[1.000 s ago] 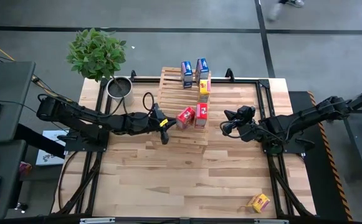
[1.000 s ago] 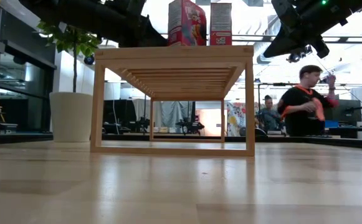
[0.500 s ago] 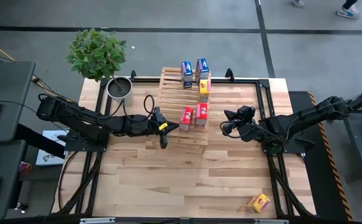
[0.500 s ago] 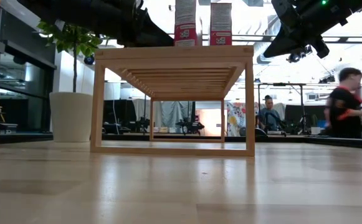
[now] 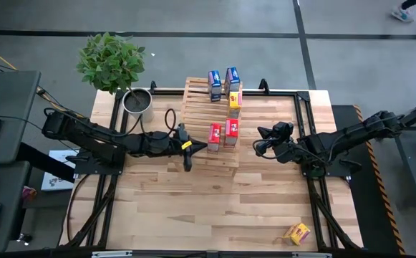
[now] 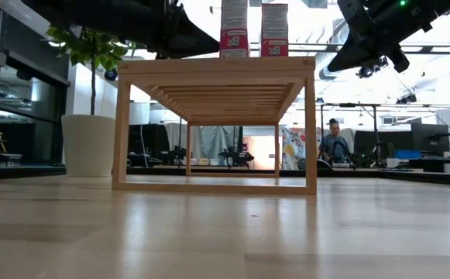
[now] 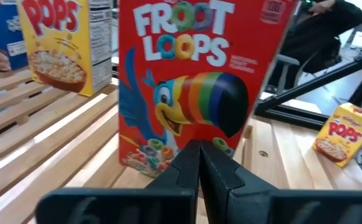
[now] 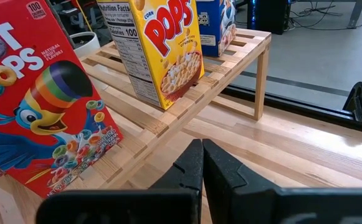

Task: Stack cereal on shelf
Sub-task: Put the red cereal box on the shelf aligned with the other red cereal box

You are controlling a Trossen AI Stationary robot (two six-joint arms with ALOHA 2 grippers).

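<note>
The shelf (image 5: 197, 118) is a pale slatted rack at the table's far middle. Two red cereal boxes (image 5: 215, 135) (image 5: 231, 129) stand upright side by side on its flat top. A yellow box (image 5: 234, 102) stands behind them, and two blue boxes (image 5: 214, 84) (image 5: 232, 79) stand at the far end. Another yellow box (image 5: 298, 233) lies on the table near the front right corner. My left gripper (image 5: 203, 146) is shut, right in front of the left red box (image 7: 193, 81). My right gripper (image 5: 259, 136) hangs shut, right of the shelf and clear of it. My left gripper comes nearly level from the table's left. Its shut fingertips (image 7: 187, 163) are at the low front face (image 7: 168, 146) of the left red box. I cannot tell whether they touch it. The box stands upright on the slats.
A plant (image 5: 112, 61) in a white pot (image 5: 137, 100) stands at the far left corner. Bare planks fill the table's near half. In the low view, a seated person (image 6: 334, 143) shows in the room beyond the table.
The left red box has turned about on the shelf. It stood slanted a second ago and now stands square beside the other red box. My left gripper has edged toward it, still shut.
</note>
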